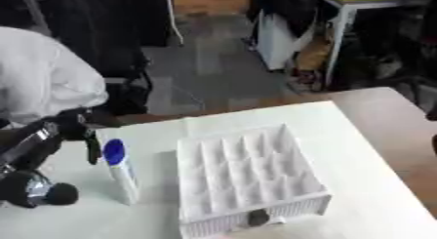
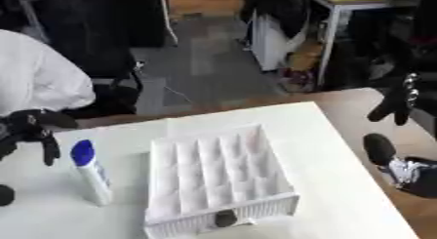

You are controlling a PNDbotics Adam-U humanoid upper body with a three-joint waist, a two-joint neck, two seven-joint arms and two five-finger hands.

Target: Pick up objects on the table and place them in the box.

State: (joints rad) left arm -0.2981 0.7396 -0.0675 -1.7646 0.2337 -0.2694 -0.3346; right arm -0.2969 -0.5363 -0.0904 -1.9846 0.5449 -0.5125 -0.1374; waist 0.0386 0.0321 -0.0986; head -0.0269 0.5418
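Below, a white counter (image 1: 375, 204) is seen, with a brown surface adjoining it along its right edge. A white box (image 1: 248, 182) divided into a grid of small compartments is set near the middle of the counter, reaching toward the near edge; a small dark thing (image 1: 257, 217) is seen at its near wall, but it cannot be made out. A white bottle with a blue cap (image 1: 121, 172) is stood upright just beside the left wall of the box, apart from it, toward the left edge of the counter. The left robot hand (image 1: 81, 130) is held above the counter's left part, just above and to the left of the blue cap, with its fingers hanging down relaxed and nothing held; contact with the bottle cannot be told. The right robot hand (image 2: 399, 100) is seen beyond the right edge of the counter, over the brown surface, with fingers curled toward the thumb and nothing grasped.
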